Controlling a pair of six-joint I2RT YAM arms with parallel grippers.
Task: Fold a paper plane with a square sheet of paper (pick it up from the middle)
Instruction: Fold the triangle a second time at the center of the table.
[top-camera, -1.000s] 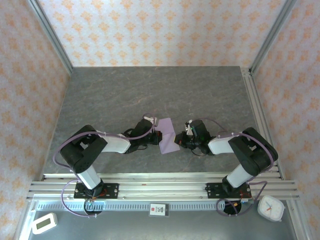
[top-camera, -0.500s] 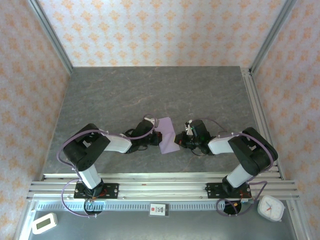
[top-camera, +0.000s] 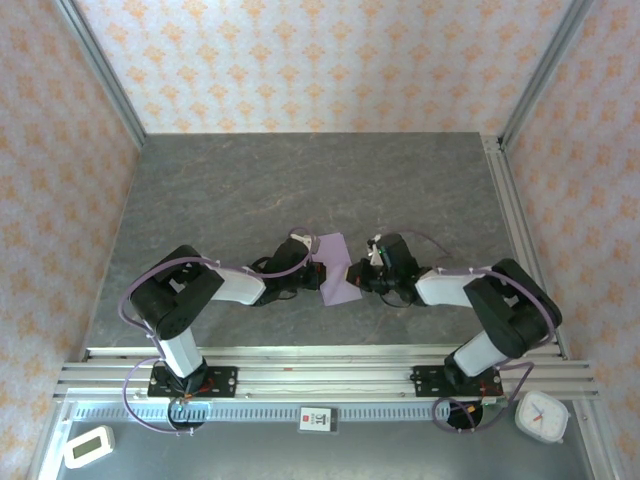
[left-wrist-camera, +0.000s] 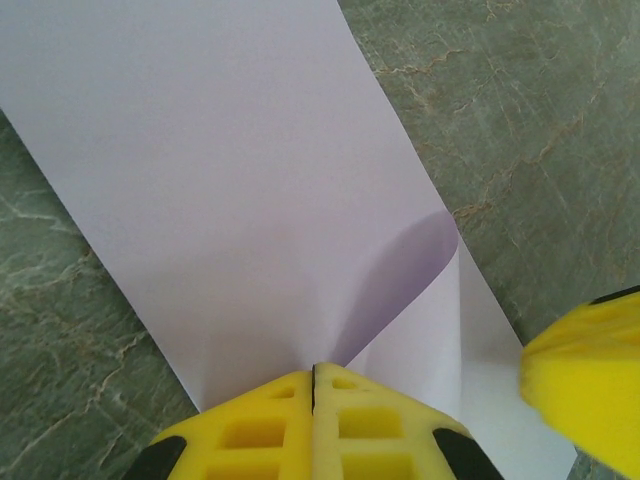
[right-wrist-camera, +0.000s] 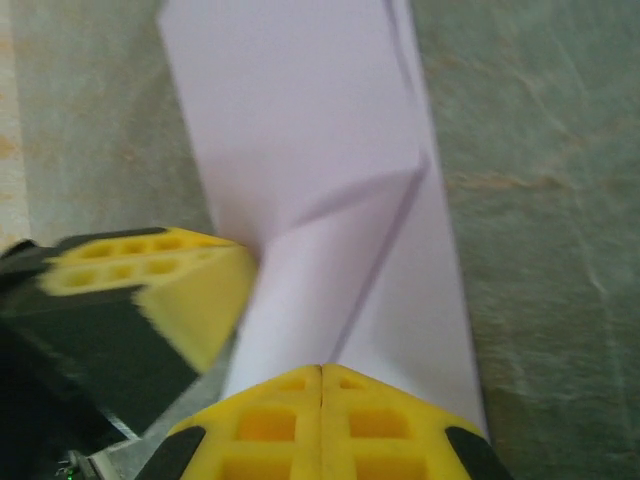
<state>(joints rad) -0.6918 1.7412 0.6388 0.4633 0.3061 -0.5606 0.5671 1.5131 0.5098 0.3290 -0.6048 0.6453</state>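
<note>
The square sheet of paper (top-camera: 336, 265) is near the middle of the grey stone-patterned surface (top-camera: 300, 180), just ahead of the arms' bases and caught between the two wrists. Whether it rests flat or hangs a little clear I cannot tell. The left gripper (left-wrist-camera: 313, 370) is closed, its yellow fingers pinching one edge of the sheet. The right gripper (right-wrist-camera: 321, 368) is shut but empty just above the opposite edge, close enough that each wrist view catches the other's yellow finger. Between the two grippers a flap (left-wrist-camera: 405, 275) curls over with its shaded underside showing, and no sharp crease runs along it yet. This looks like an early fold, with the plane far from done. To do it well, I judge the left grip should hold firm without pulling, since thin paper slips or tears easily. The flap's edge should line up with the sheet's edge before anything is flattened, then the crease pressed against the surface from one end to the other.
</note>
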